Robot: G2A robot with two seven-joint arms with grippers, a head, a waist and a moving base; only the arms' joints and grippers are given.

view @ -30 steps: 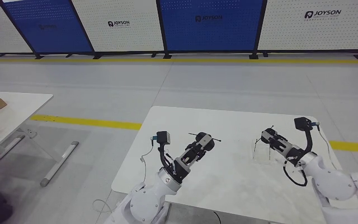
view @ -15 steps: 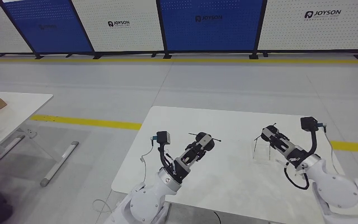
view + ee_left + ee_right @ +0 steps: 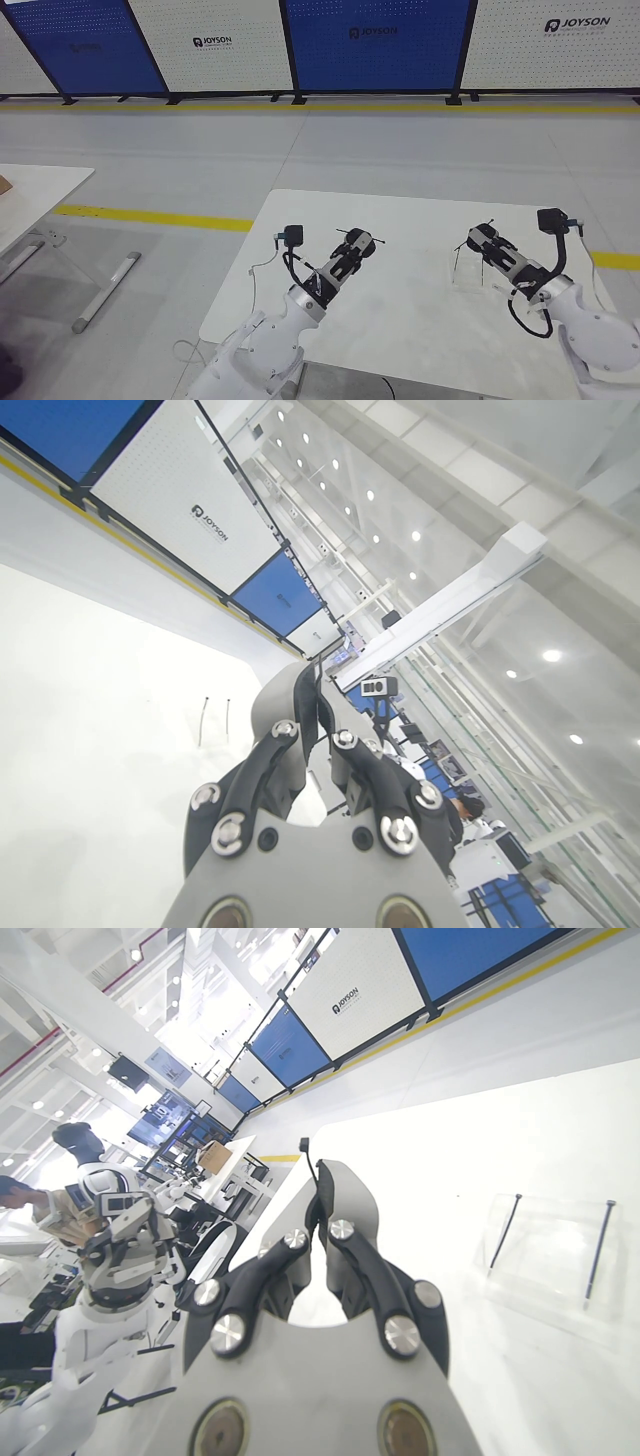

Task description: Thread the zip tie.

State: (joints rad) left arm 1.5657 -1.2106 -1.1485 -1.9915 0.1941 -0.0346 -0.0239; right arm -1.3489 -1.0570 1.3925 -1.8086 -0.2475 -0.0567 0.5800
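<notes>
1. Over the table's (image 3: 400, 320) left side, my left gripper (image 3: 360, 241) is pinched tight on a zip tie (image 3: 318, 665), which sticks out on both sides of it.
2. My right gripper (image 3: 317, 1200) is clamped on a second zip tie (image 3: 309, 1160), head end poking out past the tips.
3. Both grippers sit well apart.
4. Two spare ties (image 3: 505, 1230) lie side by side in the clear tray (image 3: 545, 1208) just beside my right gripper.

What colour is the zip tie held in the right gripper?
The zip tie is black; the right wrist view shows it best.
</notes>
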